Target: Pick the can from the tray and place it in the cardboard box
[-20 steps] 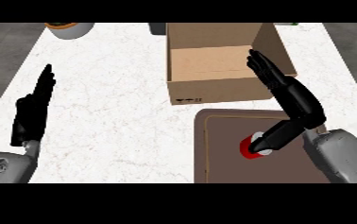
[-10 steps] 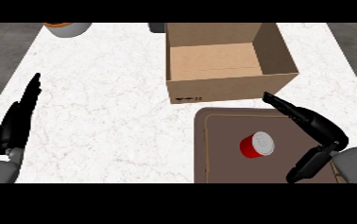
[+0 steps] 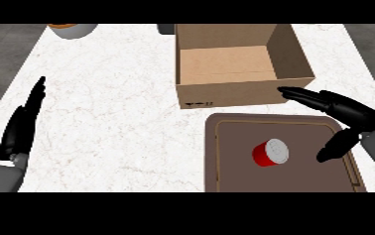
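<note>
A red can (image 3: 270,152) with a silver top stands upright on the brown tray (image 3: 234,172) at the lower right. Behind the tray sits an open cardboard box (image 3: 238,63) with nothing visible inside. My right hand (image 3: 338,111) is open to the right of the can, fingers stretched out over the tray's far right corner and thumb hanging down beside the can, not touching it. My left hand (image 3: 21,125) rests open at the left edge, fingers pointing up.
A grey bowl (image 3: 72,29) with something orange in it sits at the counter's far left corner. A dark object (image 3: 165,29) shows just behind the box. White marble counter (image 3: 110,105) stretches between the left hand and the box.
My right hand has come back from over the box's right wall toward the tray and now sits lower, beside the can. The can is uncovered. The left hand shifted slightly.
</note>
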You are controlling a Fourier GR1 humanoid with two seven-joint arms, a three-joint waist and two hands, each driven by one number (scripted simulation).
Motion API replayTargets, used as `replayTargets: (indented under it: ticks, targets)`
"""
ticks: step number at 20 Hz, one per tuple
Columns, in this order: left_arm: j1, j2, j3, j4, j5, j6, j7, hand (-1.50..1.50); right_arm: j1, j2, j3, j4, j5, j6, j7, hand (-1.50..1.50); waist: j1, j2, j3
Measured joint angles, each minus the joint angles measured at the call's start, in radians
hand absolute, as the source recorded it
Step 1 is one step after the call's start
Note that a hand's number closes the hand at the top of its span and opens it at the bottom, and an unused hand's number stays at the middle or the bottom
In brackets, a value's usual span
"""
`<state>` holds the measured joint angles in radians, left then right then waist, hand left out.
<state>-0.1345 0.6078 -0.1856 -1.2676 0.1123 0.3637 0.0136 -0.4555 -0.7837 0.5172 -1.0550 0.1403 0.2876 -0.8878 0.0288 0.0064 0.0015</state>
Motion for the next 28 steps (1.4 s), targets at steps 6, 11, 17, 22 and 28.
replayTargets:
  ticks: [6,11,17,22,28]
  targets:
    - [-0.002,0.004,0.021,0.009,-0.001,-0.023,0.006,0.00,-0.089,-0.020,0.103,-0.042,0.173,0.018,0.063,-1.50,-0.010,-0.004,-0.002]
    - [0.006,-0.008,0.038,0.009,-0.017,-0.029,0.003,0.00,-0.151,0.021,0.150,-0.045,0.281,0.077,0.137,-1.50,-0.015,-0.005,-0.002]
    - [0.036,-0.036,0.055,-0.016,-0.049,-0.029,0.008,0.00,-0.138,0.083,0.158,-0.110,0.383,0.132,0.245,-1.50,-0.023,-0.007,-0.002]
    - [0.030,-0.051,0.086,-0.033,-0.078,-0.055,0.036,0.00,-0.121,0.148,0.124,-0.100,0.473,0.156,0.257,-1.50,-0.024,-0.007,-0.002]
    - [0.036,-0.077,0.120,-0.054,-0.118,-0.081,0.052,0.00,-0.069,0.174,0.069,-0.121,0.553,0.165,0.239,-1.50,-0.026,-0.007,-0.001]
